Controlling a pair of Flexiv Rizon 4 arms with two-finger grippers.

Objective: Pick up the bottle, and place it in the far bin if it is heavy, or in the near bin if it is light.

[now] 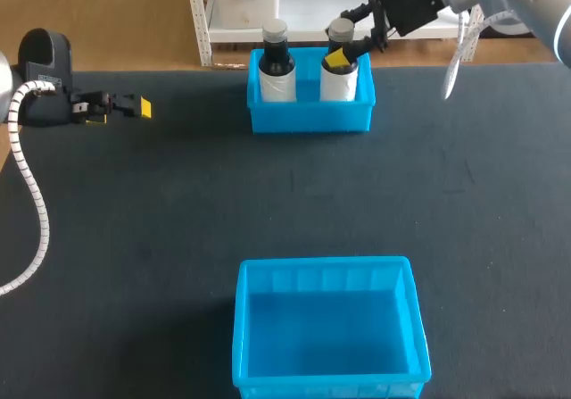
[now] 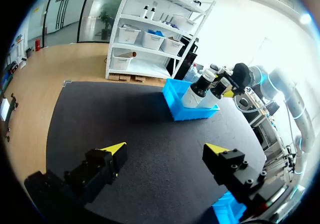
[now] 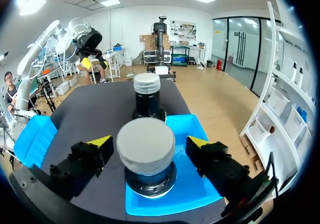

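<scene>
Far bin (image 1: 310,120): blue, at 12 o'clock on the dark surface (image 1: 178,211); two bottles upright inside.
First bottle (image 1: 339,79): 3 o'clock half of the Far bin, white label, grey cap.
Second bottle (image 1: 277,67): 9 o'clock half, just beside the first.
Right end effector (image 3: 148,143): fingers spread either side of the First bottle's cap, gaps showing; not clamped.
Left end effector (image 1: 138,106): 10 o'clock, over the surface, fingers apart.
Near bin (image 1: 326,383): blue, 6 o'clock.

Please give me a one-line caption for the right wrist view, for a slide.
Right hand open around the nearer bottle in the far bin, second bottle standing ahead.
</scene>
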